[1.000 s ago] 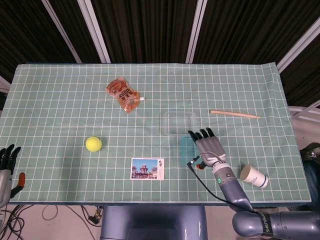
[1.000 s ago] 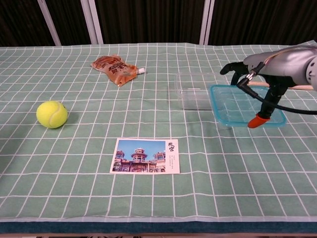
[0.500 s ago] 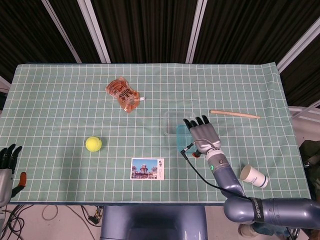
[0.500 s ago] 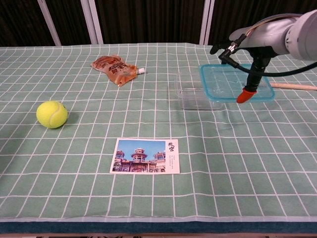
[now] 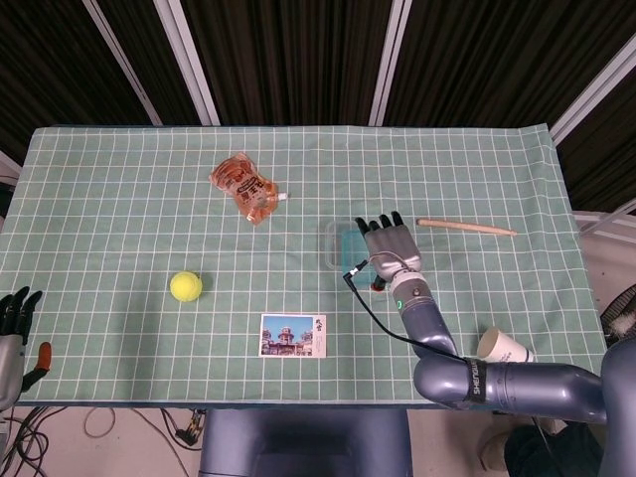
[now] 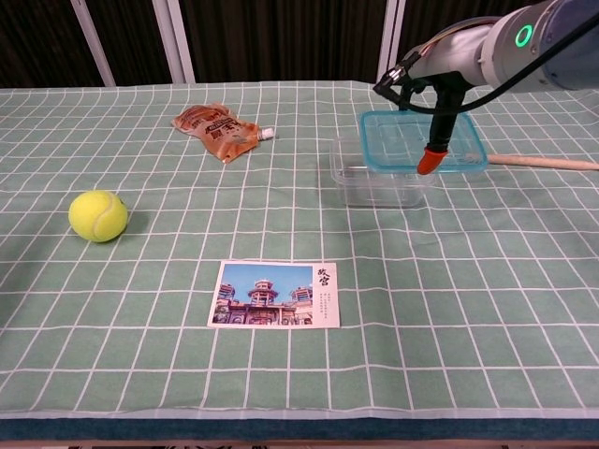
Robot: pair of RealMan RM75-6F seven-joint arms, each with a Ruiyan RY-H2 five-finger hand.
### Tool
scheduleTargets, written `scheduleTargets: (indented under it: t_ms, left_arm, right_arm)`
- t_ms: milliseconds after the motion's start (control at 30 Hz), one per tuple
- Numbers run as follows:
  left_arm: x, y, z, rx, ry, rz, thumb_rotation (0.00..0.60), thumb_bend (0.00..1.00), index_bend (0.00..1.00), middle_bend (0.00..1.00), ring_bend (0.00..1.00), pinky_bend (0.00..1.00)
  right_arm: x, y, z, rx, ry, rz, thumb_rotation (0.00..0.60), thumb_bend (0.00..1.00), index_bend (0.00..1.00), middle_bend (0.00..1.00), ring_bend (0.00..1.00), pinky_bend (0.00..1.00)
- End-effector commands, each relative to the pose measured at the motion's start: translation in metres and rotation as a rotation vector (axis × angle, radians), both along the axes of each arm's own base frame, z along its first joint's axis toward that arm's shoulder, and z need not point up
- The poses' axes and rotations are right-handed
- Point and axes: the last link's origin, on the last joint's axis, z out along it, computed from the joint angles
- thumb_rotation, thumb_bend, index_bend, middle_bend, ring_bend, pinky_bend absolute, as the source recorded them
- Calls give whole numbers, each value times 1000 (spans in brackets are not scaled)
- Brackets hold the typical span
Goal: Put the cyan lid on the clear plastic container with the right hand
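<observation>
My right hand (image 5: 389, 248) (image 6: 440, 79) holds the cyan lid (image 6: 418, 142) (image 5: 346, 241) flat in the air, its thumb hanging down over the lid's front edge. The lid hovers above the right part of the clear plastic container (image 6: 367, 178) (image 5: 338, 256), shifted to the container's right. In the head view the hand hides most of the lid and container. My left hand (image 5: 12, 333) hovers at the table's left front corner with nothing in it, fingers apart.
A yellow tennis ball (image 5: 186, 286) lies at the left, an orange snack pouch (image 5: 245, 187) at the back, a postcard (image 5: 293, 335) near the front. A wooden stick (image 5: 467, 228) lies right of the container; a paper cup (image 5: 505, 350) lies at the front right.
The right hand has lifted the cyan lid and carried it back and to the left, from the table beside the container to above it. The left hand has not moved.
</observation>
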Motion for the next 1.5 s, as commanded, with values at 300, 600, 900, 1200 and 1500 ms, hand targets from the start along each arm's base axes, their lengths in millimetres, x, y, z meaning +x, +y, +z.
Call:
scheduleTargets:
  t_ms: [300, 600, 900, 1200, 1500]
  left_arm:
    - [-4, 3, 4, 10, -23, 31, 600, 504, 49, 0, 0, 0]
    - [-6, 5, 7, 17, -28, 49, 600, 504, 49, 0, 0, 0]
    - [-8, 6, 6, 18, -24, 60, 600, 504, 49, 0, 0, 0]
    - [-9, 7, 7, 20, -21, 68, 600, 504, 49, 0, 0, 0]
    - [-10, 7, 6, 20, -20, 73, 600, 504, 49, 0, 0, 0]
  right_arm:
    - [15, -24, -29, 25, 2, -58, 600, 237, 0, 451, 102, 0]
    - [20, -37, -44, 17, 15, -46, 600, 238, 0, 451, 102, 0]
    - [21, -45, -54, 19, -2, -33, 600, 238, 0, 451, 103, 0]
    - [19, -54, -57, 8, 1, -31, 600, 237, 0, 451, 104, 0]
    - [16, -61, -54, -5, 4, -37, 600, 239, 0, 453, 106, 0]
